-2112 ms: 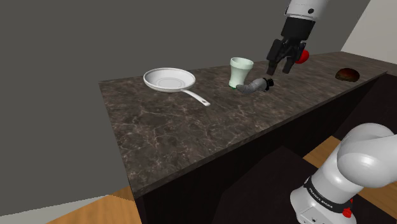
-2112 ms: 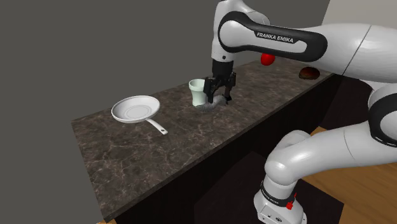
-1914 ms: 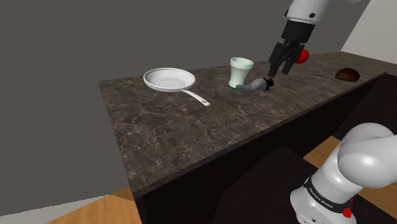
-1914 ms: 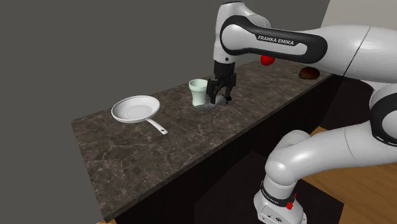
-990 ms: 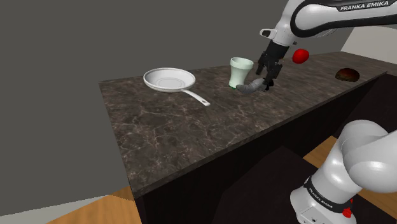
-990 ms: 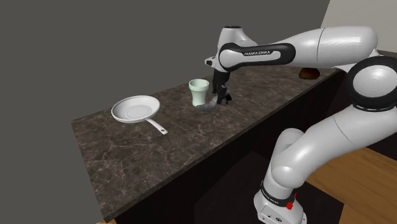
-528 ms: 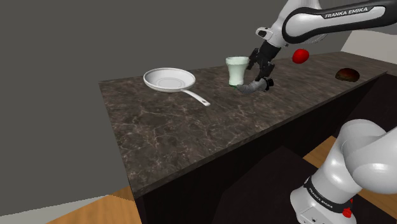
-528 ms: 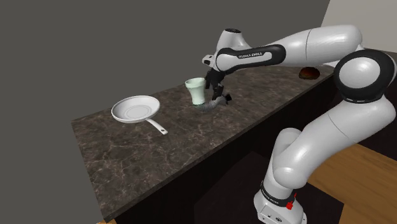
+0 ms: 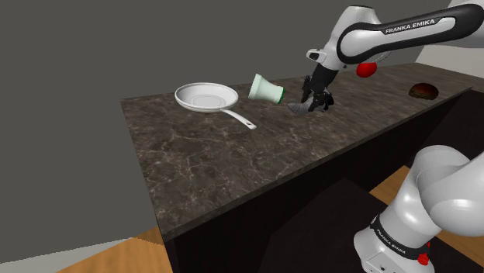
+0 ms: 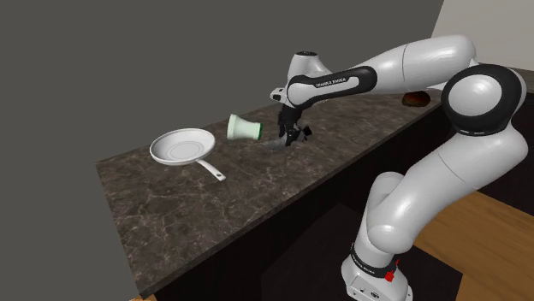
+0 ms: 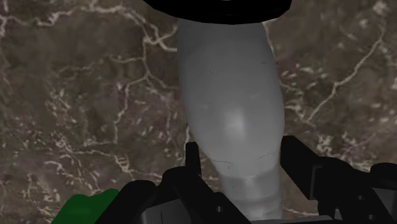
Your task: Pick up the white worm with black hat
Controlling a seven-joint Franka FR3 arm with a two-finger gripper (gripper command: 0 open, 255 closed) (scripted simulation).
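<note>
The worm (image 9: 300, 108) (image 10: 280, 143) is a grey, rounded body lying on the dark marble counter (image 9: 233, 163). In the wrist view the worm (image 11: 229, 95) runs away from the hand and ends in a black hat (image 11: 219, 7). My gripper (image 9: 315, 101) (image 10: 290, 134) (image 11: 245, 156) is down over the worm, open. One black finger (image 11: 193, 159) stands on each side of the body, close against it. The worm rests on the counter.
A pale green cup (image 9: 266, 90) (image 10: 244, 129) is tipped on its side on the counter between the worm and a white frying pan (image 9: 206, 97) (image 10: 180, 146). A red ball (image 9: 366, 68) and a brown round object (image 9: 423, 91) sit further along the counter, towards the shoulder view's right.
My gripper has come down and towards the cup, settling over the worm. The cup, upright before, has been knocked over towards the pan.
</note>
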